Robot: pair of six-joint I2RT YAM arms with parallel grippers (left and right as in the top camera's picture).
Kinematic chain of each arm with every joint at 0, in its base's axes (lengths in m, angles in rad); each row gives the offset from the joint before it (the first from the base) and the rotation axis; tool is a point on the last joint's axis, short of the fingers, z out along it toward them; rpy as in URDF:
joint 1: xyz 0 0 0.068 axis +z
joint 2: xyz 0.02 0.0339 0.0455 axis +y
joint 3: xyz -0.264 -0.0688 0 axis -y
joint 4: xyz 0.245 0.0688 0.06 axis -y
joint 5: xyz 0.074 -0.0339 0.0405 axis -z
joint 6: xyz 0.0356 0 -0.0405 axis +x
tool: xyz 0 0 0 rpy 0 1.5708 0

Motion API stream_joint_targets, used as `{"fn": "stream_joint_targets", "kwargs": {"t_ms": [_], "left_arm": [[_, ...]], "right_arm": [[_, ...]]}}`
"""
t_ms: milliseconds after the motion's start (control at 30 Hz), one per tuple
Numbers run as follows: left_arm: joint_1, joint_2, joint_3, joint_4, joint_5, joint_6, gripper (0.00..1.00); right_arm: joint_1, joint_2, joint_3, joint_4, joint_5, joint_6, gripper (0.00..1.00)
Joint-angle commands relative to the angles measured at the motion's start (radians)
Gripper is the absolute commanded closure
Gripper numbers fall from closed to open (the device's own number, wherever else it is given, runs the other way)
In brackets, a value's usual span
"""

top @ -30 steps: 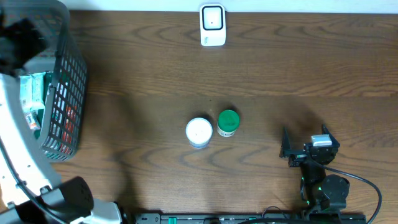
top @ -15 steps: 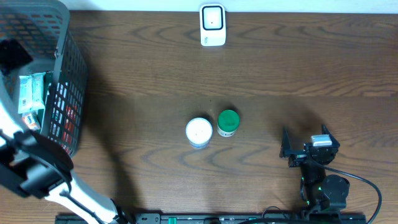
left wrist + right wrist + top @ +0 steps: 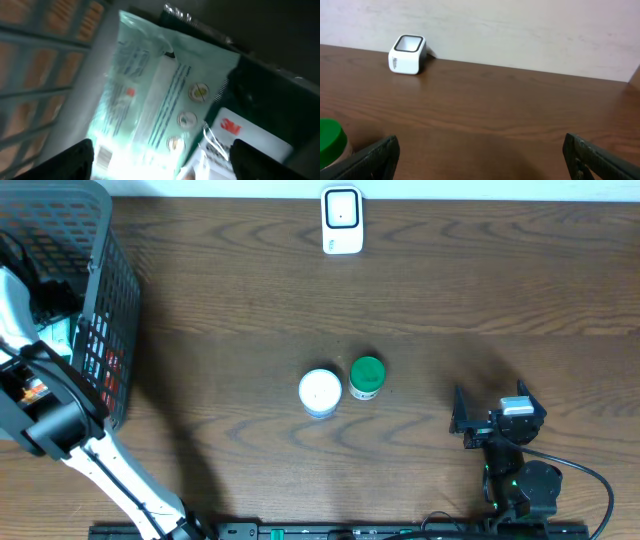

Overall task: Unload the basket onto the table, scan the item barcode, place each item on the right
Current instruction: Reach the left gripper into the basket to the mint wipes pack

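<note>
Left hand gapes wide, holding nothing, over the teal packet in the basket

Red "3M" readable on the white package lying just right of the teal pouch; pouch print too blurred to read.

A teal packet in the basket
Wide-spread fingers hang above it; a white 3M box lies just beside its right edge.
</note>
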Motion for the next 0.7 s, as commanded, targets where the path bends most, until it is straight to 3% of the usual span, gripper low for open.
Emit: {"fn": "stream_joint_targets", "kwargs": {"t_ms": [0, 367, 567, 667], "left_arm": [[0.001, 0.049, 0.003, 0.001, -0.026, 0.075, 0.21], [-0.001, 0.098, -0.001, 0.035, -0.089, 0.079, 0.35], [-0.004, 0.093, -0.001, 0.043, -0.113, 0.079, 0.57], [-0.004, 0.092, 0.000, 0.045, -0.137, 0.079, 0.60]], "right_arm": [[0.000, -0.002, -0.001, -0.004, 0.002, 0.012, 0.01], [0.000, -0.002, -0.001, -0.004, 0.002, 0.012, 0.01], [0.000, -0.002, -0.001, -0.004, 0.002, 0.012, 0.01], [0.000, -0.002, -0.001, -0.004, 0.002, 0.012, 0.01]]}}
